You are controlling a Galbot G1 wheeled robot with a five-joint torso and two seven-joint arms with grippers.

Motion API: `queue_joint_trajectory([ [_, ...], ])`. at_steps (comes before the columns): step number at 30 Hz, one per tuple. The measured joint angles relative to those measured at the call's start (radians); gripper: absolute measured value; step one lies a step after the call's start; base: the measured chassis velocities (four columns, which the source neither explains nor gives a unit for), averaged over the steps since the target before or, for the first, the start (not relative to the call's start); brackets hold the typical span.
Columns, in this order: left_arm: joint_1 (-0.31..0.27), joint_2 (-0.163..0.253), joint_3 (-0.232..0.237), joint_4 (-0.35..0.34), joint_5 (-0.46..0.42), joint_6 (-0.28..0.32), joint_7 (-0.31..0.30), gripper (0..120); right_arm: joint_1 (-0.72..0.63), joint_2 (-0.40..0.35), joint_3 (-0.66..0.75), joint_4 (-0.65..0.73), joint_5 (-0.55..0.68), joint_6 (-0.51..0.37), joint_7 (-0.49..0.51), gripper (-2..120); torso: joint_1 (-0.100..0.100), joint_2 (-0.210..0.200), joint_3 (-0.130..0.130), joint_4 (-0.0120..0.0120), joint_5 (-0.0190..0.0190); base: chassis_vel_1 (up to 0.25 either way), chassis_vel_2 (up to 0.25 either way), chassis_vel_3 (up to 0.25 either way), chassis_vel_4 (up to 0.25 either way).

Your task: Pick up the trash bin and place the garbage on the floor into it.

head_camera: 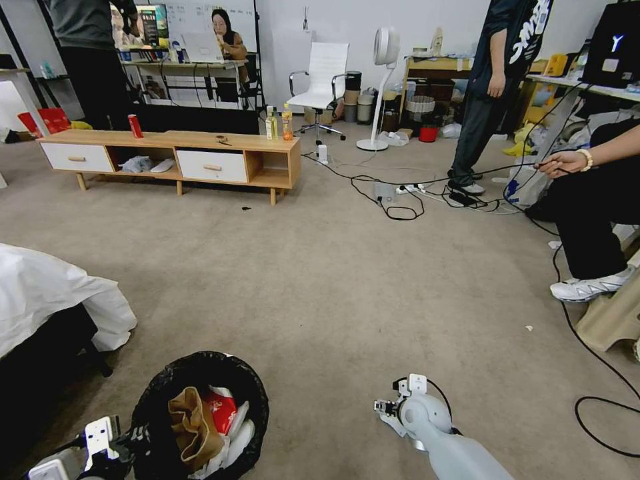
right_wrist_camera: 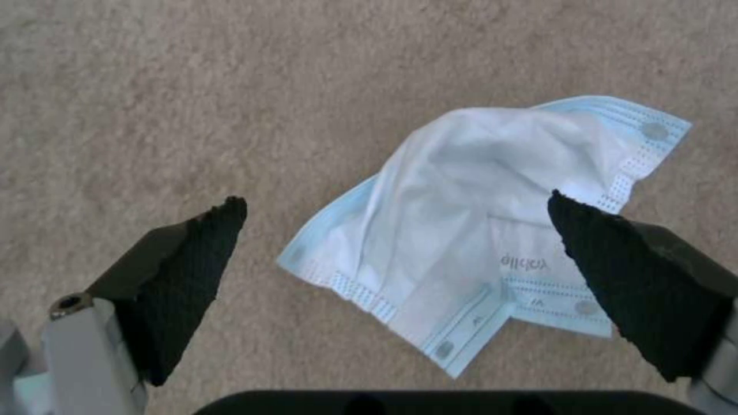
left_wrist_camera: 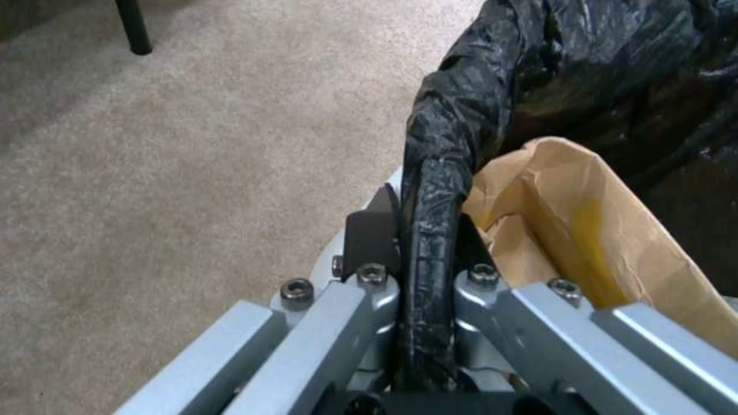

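The trash bin (head_camera: 248, 387), round and lined with a crinkled black bag, is at the lower left of the head view. Garbage lies inside it: a crumpled brown paper bag (head_camera: 190, 427), a red packet (head_camera: 221, 408) and white tissues (head_camera: 235, 441). My left gripper (head_camera: 127, 443) is shut on the bin's left rim; the left wrist view has the fingers (left_wrist_camera: 369, 230) clamping the black-wrapped rim (left_wrist_camera: 430, 190) beside the brown bag (left_wrist_camera: 584, 230). My right gripper (head_camera: 387, 408) hangs low over the carpet. It stands open (right_wrist_camera: 394, 202) above a crumpled white and light-blue face mask (right_wrist_camera: 461, 207) lying flat on the floor.
A low wooden cabinet (head_camera: 173, 143) stands at the back with an upright red can (head_camera: 135, 125) and drink bottles (head_camera: 279, 125). White-draped furniture (head_camera: 47, 293) is at the left. Black cables (head_camera: 400, 200) cross the floor. A seated person's shoe (head_camera: 590, 288) is at the right.
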Motion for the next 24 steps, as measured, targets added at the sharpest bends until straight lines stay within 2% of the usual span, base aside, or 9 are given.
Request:
queue_joint_trajectory([
  [16,-0.002,0.002,0.004,0.008,0.000,-0.002,0.001,3,0.021,0.030,0.008,-0.104,-0.059,0.030,-0.038,99,0.000,0.000,0.000,0.0000,0.0000,0.000,0.000,0.000,0.000],
  [24,-0.001,0.002,0.006,0.007,0.001,-0.002,0.001,3,0.030,0.043,0.011,-0.141,-0.090,0.041,-0.050,92,0.000,0.000,0.000,0.0000,0.0000,0.000,0.000,0.000,0.000],
])
